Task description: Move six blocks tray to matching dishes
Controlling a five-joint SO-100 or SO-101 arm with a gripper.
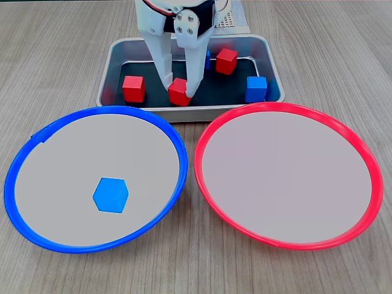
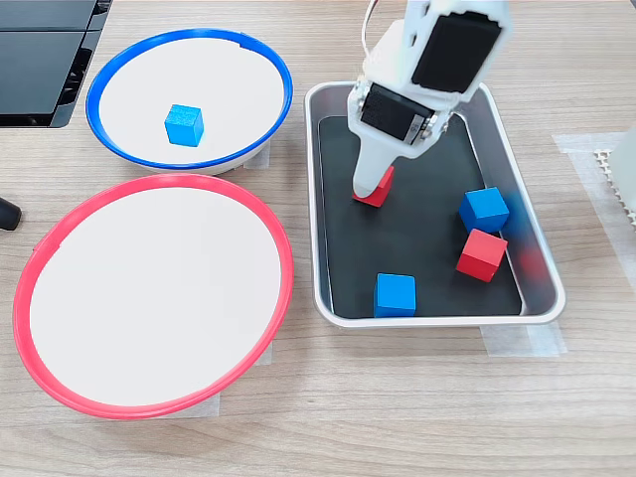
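One blue block [image 2: 185, 124] sits in the blue-rimmed dish [image 1: 37, 138]; the red-rimmed dish [image 1: 211, 131] has none. You're mid-pick on a red block [image 1: 178, 92] in the tray [image 1: 272, 67]. The gripper [image 1: 179, 90] comes straight down over it, jaws pinching its two sides, block on the tray's black floor near the dish-side wall.

Also in the tray in a fixed view: one red block [image 1: 133, 88] to the left, one red block [image 1: 226, 60] to the back, one blue block [image 1: 255, 89] to the right, and a sliver of blue [image 1: 207, 60] behind the fingers.

Next move, as I read it: lift straight up, clear the tray wall, then swing over the red rim and release.

Room is decent: neighbouring blocks stand apart from the jaws. The tray wall and the two dish rims crowd together on the counter [image 2: 397, 397], so get height before you travel sideways.
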